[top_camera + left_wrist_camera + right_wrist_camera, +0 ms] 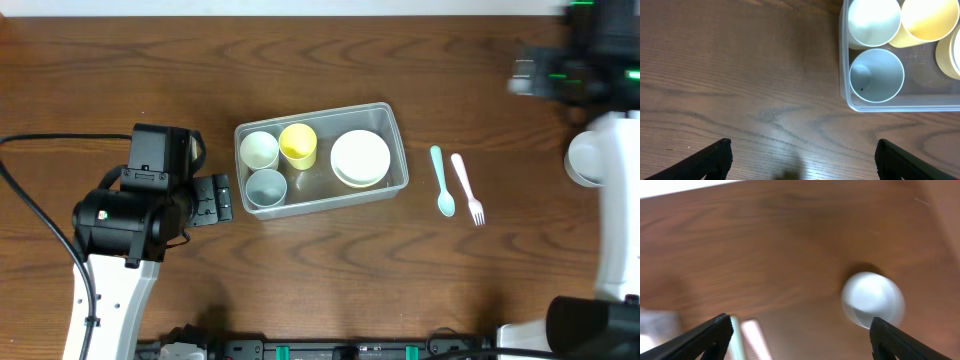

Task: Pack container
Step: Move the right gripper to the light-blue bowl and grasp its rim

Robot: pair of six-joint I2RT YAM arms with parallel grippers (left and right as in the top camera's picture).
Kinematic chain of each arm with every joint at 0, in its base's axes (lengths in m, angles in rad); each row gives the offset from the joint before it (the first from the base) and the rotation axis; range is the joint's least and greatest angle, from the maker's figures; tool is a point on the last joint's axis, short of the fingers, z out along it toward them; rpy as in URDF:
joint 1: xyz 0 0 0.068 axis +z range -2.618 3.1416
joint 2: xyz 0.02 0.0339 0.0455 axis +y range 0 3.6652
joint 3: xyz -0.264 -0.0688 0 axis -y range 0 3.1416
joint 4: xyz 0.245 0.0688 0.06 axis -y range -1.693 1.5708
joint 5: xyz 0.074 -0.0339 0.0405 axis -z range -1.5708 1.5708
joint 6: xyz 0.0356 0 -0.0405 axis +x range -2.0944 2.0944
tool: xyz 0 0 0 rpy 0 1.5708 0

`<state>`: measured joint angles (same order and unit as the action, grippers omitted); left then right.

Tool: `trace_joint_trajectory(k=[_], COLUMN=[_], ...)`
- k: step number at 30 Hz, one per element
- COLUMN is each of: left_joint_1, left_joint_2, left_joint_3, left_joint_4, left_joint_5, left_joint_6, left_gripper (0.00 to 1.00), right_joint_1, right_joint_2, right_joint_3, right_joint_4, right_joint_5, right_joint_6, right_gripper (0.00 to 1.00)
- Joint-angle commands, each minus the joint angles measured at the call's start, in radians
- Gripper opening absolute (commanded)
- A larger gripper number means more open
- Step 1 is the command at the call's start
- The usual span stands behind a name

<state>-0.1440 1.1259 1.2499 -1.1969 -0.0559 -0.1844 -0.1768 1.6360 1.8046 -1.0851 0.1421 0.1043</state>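
Observation:
The clear rectangular container (397, 140) sits at the table's middle. Inside it stand a white cup (259, 150), a yellow cup (298, 145) and a grey-blue cup (266, 187), with a stack of pale plates (360, 158) at its right end. My left gripper (215, 198) is just left of the container, open and empty; in the left wrist view the container (847, 102) lies ahead of the left gripper (802, 150). My right gripper (800, 325) is open over bare wood, in motion blur. A pale cup (872, 300) shows near its right finger.
A teal spoon (442, 180) and a white fork (467, 188) lie side by side right of the container; both also show blurred as the spoon (735, 340) and fork (755, 340) in the right wrist view. The right arm (600, 200) fills the table's right edge.

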Motion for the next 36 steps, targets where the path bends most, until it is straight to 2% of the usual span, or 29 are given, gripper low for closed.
trace_joint_trajectory(k=[1,4,8,16,23,26,27,28,30,32,36], left_joint_1=[0.006,0.006,0.006,0.006,0.006,0.006,0.006,0.006,0.006,0.006,0.006], left_joint_2=[0.004,0.004,0.004,0.004,0.004,0.004,0.004,0.004,0.004,0.004,0.004], left_joint_3=[-0.005,-0.005,-0.005,-0.005,-0.005,-0.005,-0.005,-0.005,-0.005,-0.005,-0.005], left_joint_4=[-0.002,-0.002,-0.002,-0.002,-0.002,-0.002,-0.002,-0.002,-0.002,-0.002,-0.002], left_joint_5=[-0.005,-0.005,-0.005,-0.005,-0.005,-0.005,-0.005,-0.005,-0.005,-0.005,-0.005], left_joint_6=[-0.013,-0.013,-0.013,-0.013,-0.013,-0.013,-0.013,-0.013,-0.013,-0.013,-0.013], left_gripper=[0.91,0.91,0.91,0.91,0.91,0.91,0.91,0.91,0.91,0.91,0.91], right_joint_1=[-0.139,-0.246,-0.301,-0.299,-0.280,-0.279,-0.279,-0.279,-0.278,-0.275,-0.274], right_joint_2=[0.064,0.136,0.253,0.462,0.569,0.588,0.590,0.591,0.591,0.591,0.591], right_joint_3=[-0.008,-0.010,-0.010,-0.017,-0.017,-0.018,-0.018,-0.018,-0.018,-0.018,-0.030], right_joint_4=[-0.011,-0.003,-0.001,-0.003,-0.001,-0.004,-0.004,-0.004,-0.005,-0.008,-0.007], right_joint_5=[-0.006,-0.040,-0.045,-0.048,-0.071,-0.072,-0.072,-0.072,-0.073,-0.072,-0.072], right_joint_6=[0.010,-0.021,-0.035,-0.034,-0.039,-0.039,-0.038,-0.038,-0.038,-0.038,-0.039], right_gripper=[0.90,0.90,0.90,0.88,0.88,0.81,0.74,0.61,0.48,0.45,0.44])
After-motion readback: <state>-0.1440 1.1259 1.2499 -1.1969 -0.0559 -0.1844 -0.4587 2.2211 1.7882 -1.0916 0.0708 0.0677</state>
